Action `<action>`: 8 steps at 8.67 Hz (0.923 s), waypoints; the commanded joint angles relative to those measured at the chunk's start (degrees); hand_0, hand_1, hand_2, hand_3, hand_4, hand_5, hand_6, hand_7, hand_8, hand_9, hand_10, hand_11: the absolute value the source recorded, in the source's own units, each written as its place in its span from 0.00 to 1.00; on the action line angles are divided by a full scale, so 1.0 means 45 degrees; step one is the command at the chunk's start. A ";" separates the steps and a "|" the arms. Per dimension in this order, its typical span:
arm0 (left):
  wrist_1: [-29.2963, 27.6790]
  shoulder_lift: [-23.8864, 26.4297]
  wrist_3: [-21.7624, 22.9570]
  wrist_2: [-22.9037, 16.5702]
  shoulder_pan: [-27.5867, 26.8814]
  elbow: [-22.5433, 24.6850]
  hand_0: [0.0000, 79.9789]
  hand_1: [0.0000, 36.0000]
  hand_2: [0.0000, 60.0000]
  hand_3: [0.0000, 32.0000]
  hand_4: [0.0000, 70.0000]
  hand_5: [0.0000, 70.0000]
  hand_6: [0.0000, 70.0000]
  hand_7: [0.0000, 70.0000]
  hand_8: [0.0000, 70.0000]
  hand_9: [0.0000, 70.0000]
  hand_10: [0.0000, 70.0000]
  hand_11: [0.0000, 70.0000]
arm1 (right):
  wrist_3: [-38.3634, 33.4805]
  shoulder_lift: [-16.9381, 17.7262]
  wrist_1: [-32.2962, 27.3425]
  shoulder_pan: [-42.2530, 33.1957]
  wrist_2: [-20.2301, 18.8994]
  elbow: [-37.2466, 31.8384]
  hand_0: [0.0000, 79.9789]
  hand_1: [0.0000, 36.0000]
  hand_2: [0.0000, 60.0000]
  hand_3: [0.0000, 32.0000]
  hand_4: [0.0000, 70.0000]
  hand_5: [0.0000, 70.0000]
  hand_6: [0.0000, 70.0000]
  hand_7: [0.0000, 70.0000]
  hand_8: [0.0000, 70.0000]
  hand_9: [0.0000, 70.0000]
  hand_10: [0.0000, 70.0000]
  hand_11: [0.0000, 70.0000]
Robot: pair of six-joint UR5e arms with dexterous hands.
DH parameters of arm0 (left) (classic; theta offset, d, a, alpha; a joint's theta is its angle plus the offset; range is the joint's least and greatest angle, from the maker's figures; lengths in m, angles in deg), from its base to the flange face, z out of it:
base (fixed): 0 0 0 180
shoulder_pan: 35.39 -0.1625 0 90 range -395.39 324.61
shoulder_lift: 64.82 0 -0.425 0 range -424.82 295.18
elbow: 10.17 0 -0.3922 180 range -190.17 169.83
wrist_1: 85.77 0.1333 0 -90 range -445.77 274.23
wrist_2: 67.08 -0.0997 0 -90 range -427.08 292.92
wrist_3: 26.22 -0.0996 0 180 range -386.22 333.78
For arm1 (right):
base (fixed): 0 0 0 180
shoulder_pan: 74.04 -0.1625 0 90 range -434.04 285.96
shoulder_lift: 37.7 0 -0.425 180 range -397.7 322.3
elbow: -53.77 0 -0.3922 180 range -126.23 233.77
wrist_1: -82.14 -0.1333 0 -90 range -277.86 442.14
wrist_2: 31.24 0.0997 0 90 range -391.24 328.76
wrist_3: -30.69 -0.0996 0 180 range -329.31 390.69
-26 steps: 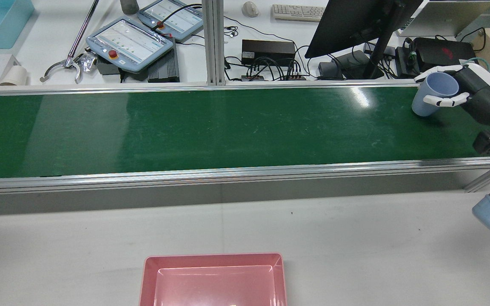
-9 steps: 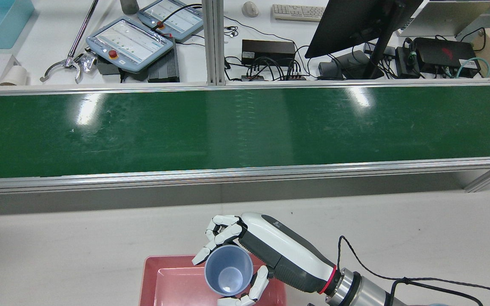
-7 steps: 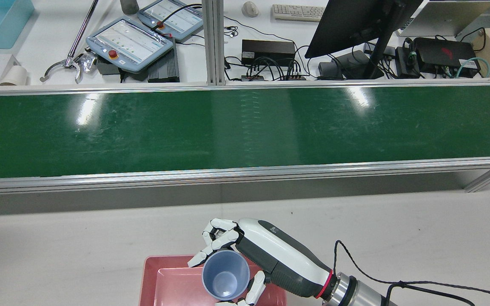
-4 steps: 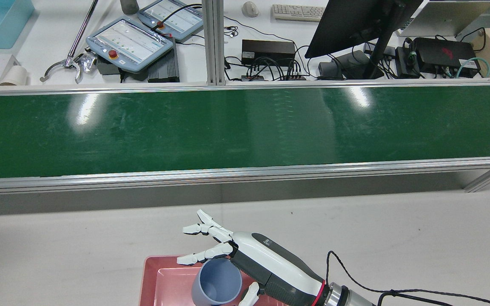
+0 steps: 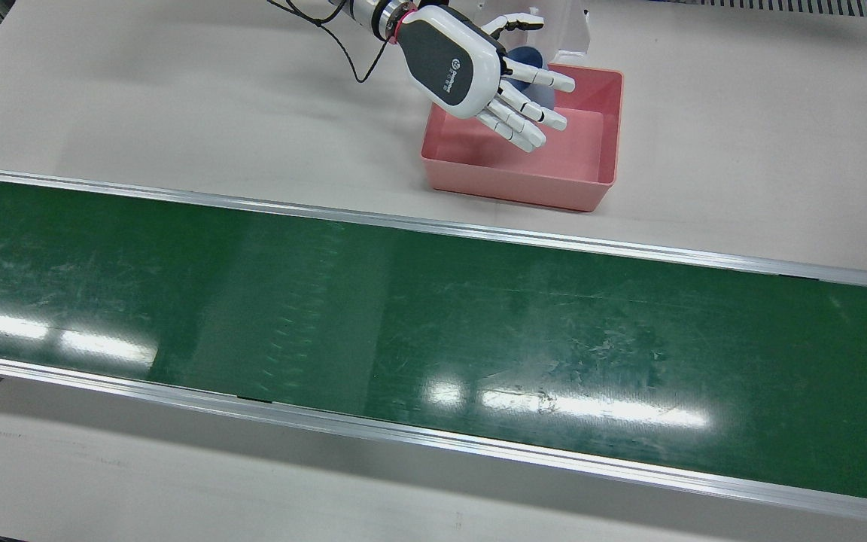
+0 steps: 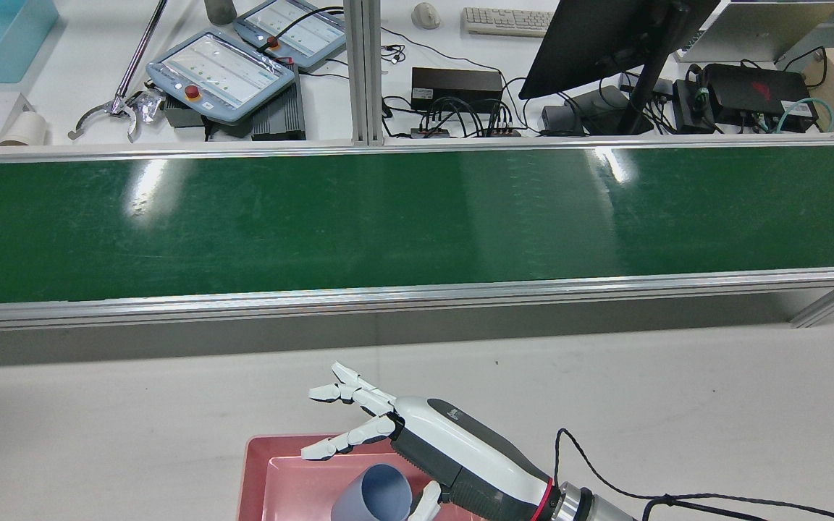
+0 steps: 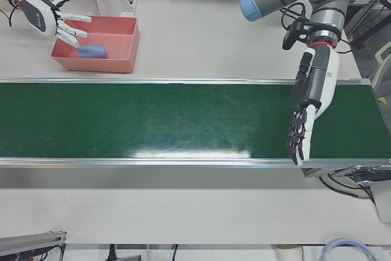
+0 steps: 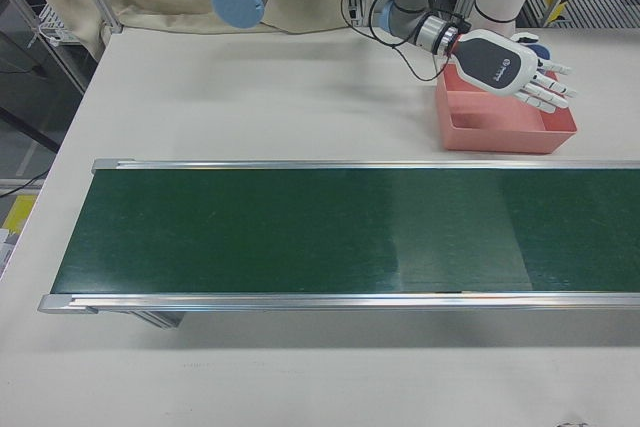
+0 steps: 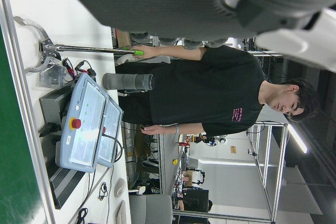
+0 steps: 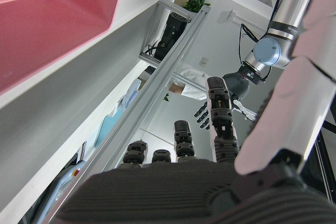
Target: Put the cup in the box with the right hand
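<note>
Right robot hand above pink box, fingers spread wide, holding nothing. Blue cup lying on its side inside pink box, free of any contact with fingers; mouth turned toward rear camera. Pink box resting on white table, just beside green conveyor belt. Left robot hand hanging over far end of conveyor belt, fingers straight, pointing forward, apart, empty. Black cable trailing from right wrist.
</note>
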State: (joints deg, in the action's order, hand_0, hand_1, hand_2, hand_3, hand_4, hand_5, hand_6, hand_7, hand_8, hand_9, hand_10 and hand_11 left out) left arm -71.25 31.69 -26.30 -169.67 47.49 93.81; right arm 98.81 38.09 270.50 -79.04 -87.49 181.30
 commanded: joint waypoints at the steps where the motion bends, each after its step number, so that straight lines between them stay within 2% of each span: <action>1: -0.0003 0.0000 0.0000 0.0006 0.0000 0.0000 0.00 0.00 0.00 0.00 0.00 0.00 0.00 0.00 0.00 0.00 0.00 0.00 | -0.0020 0.0013 -0.0001 -0.0002 0.0000 -0.0001 0.57 0.25 0.18 0.00 0.30 0.05 0.09 0.32 0.00 0.07 0.07 0.12; 2: -0.0003 0.0000 0.0000 0.0006 0.0000 0.0000 0.00 0.00 0.00 0.00 0.00 0.00 0.00 0.00 0.00 0.00 0.00 0.00 | -0.0097 0.0033 0.0038 -0.0137 0.0000 0.0250 0.55 0.34 0.38 0.00 0.24 0.05 0.10 0.37 0.01 0.10 0.07 0.13; 3: 0.0016 0.0000 0.0000 0.0006 0.0000 0.0000 0.00 0.00 0.00 0.00 0.00 0.00 0.00 0.00 0.00 0.00 0.00 0.00 | -0.0175 0.0033 0.0096 -0.0776 -0.0039 0.0968 0.58 0.33 0.29 0.00 0.31 0.07 0.15 0.59 0.10 0.25 0.12 0.19; 4: -0.0003 0.0000 0.0000 0.0006 0.0000 0.0000 0.00 0.00 0.00 0.00 0.00 0.00 0.00 0.00 0.00 0.00 0.00 0.00 | -0.0176 0.0149 0.0271 -0.2059 -0.0039 0.1730 0.61 0.35 0.27 0.00 0.41 0.09 0.22 0.90 0.24 0.49 0.19 0.29; 5: -0.0003 0.0000 0.0000 0.0006 0.0000 0.0000 0.00 0.00 0.00 0.00 0.00 0.00 0.00 0.00 0.00 0.00 0.00 0.00 | -0.0370 0.0402 0.0718 -0.3677 -0.0020 0.2182 0.59 0.37 0.45 0.00 0.47 0.10 0.30 1.00 0.41 0.73 0.27 0.40; 6: -0.0003 0.0000 0.0000 0.0006 0.0000 0.0000 0.00 0.00 0.00 0.00 0.00 0.00 0.00 0.00 0.00 0.00 0.00 0.00 | -0.1338 0.0424 0.1515 -0.5162 -0.0020 0.2129 0.57 0.37 0.57 0.00 0.55 0.12 0.38 1.00 0.56 0.93 0.38 0.55; 7: -0.0003 0.0000 0.0000 -0.0013 0.0000 0.0000 0.00 0.00 0.00 0.00 0.00 0.00 0.00 0.00 0.00 0.00 0.00 0.00 | -0.2721 0.0578 0.2606 -0.6589 -0.0078 0.1954 0.59 0.24 0.31 0.00 0.69 0.13 0.42 1.00 0.64 1.00 0.45 0.65; 8: -0.0003 0.0000 0.0000 -0.0014 0.0000 0.0000 0.00 0.00 0.00 0.00 0.00 0.00 0.00 0.00 0.00 0.00 0.00 0.00 | -0.3682 0.1121 0.3158 -0.7976 -0.0194 0.1740 0.59 0.41 0.72 0.00 0.71 0.16 0.50 1.00 0.78 1.00 0.59 0.82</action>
State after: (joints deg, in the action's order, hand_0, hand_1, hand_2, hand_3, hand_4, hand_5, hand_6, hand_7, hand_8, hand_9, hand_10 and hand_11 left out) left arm -71.26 31.69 -26.31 -169.67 47.49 93.81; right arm 92.13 40.02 277.57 -101.04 -87.67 190.15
